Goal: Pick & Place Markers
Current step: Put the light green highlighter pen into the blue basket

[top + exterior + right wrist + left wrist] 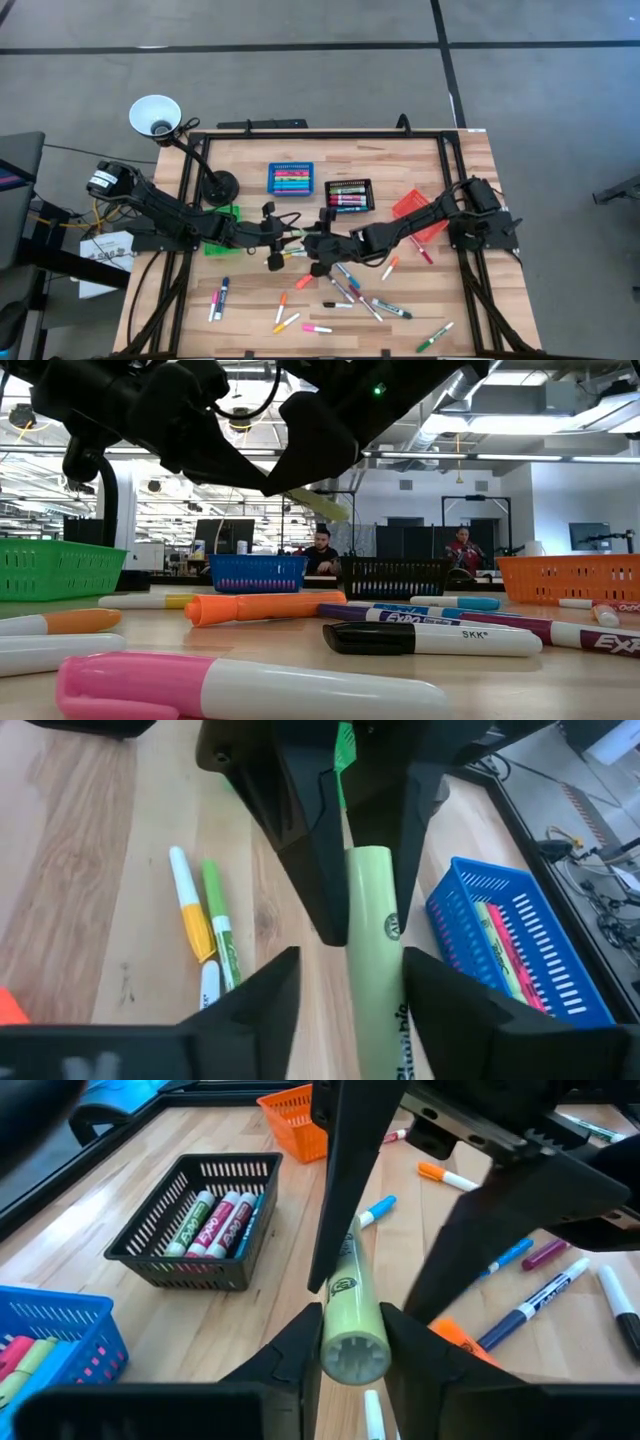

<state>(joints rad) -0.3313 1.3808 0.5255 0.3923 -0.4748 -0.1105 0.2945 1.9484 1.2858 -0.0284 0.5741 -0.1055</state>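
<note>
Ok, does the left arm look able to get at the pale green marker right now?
Likely yes: the left tool grips one end of the pale green marker, and the right tool stands open around the other end, blocking nothing.

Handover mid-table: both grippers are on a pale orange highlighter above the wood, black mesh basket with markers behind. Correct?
Not quite: the highlighter is pale yellow-green, not orange. The left wrist view shows it between the left gripper's fingers, and the right wrist view shows the same barrel between the right gripper's fingers. The rest holds: both meet mid-table, and the black mesh basket holding markers sits behind.
</note>
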